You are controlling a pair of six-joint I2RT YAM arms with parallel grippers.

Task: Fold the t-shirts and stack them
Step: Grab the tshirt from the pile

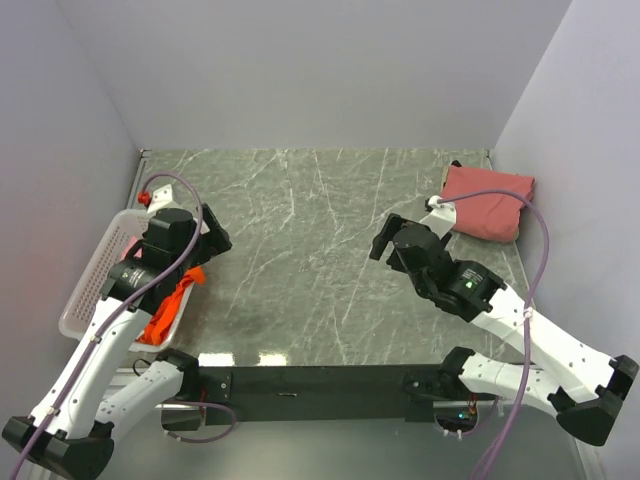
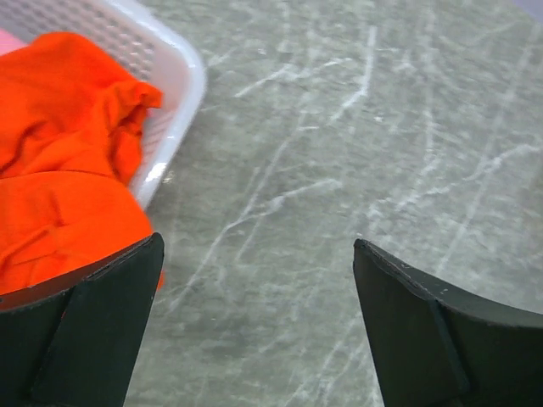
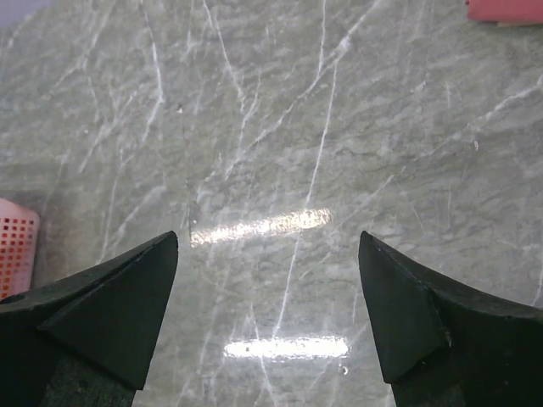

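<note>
Both arms were hovering empty: the left jaws spread wide over bare grey marble-look bench (image 1: pixel 300 220), right next to the white perforated plastic basket (image 1: pixel 85 290) at the bench's left edge, and the right jaws just as wide open over the middle-right, holding nothing.

The crumpled bright orange t-shirt (image 1: pixel 162 318) sat in that basket, spilling over its rim. A sliver of lighter pink cloth (image 2: pixel 7 38) showed beneath it. The dusty salmon-pink t-shirt (image 1: pixel 487 205) lay folded in the far right corner.

What I'd have worried about: the orange one was bunched right against the basket wall, so a sloppy pinch could've caught plastic along with cloth and dragged the whole basket. A grab too deep might've hauled the pink one up with it. Also the right arm's lavender cable (image 1: pixel 543 250) looped across the folded shirt, so a big swing could've snagged it and messed up the fold.

Brands or writing? Nothing readable anywhere, shirts were plain.
</note>
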